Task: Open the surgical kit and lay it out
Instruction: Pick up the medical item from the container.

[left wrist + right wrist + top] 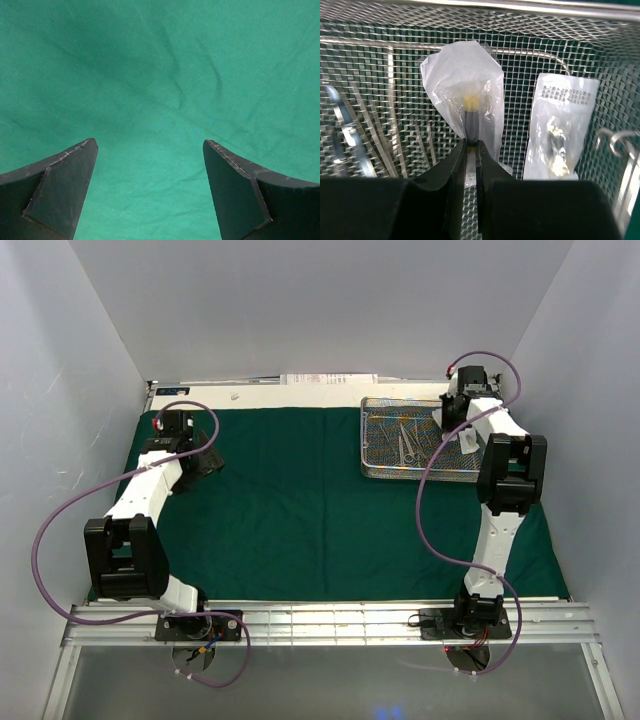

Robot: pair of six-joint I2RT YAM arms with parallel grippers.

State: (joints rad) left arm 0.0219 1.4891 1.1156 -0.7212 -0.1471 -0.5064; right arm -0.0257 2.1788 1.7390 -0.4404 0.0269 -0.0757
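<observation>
Surgical kit [330,500] mid-layout on a two-arm robot bench. The right gripper [471,142] has its jaws pressed together on the near end of a clear packet [465,85]. The packet's long axis runs straight away from the fingertips, and something dark with a yellow tip shows inside it. A second packet [562,127] lies just beside it, toward the right of the wrist view, parallel and untouched. Both sit inside the wire-mesh tray [530,30], with slim metal instruments [350,135] resting on the mesh to the left of the jaws.

From overhead, the tray stands at the far right of the green cloth [160,75], its long side running across the table, and the right arm reaches into its right end. The left gripper [150,165] hangs with jaws spread wide over bare, lightly creased cloth at the far left, well apart from the tray and holding nothing.

Judging by this arrangement, the pinched packet is likely to be lifted clear of the tray wall and set down on the open cloth in front of the tray. The right arm is much the nearer of the two to the tray.
</observation>
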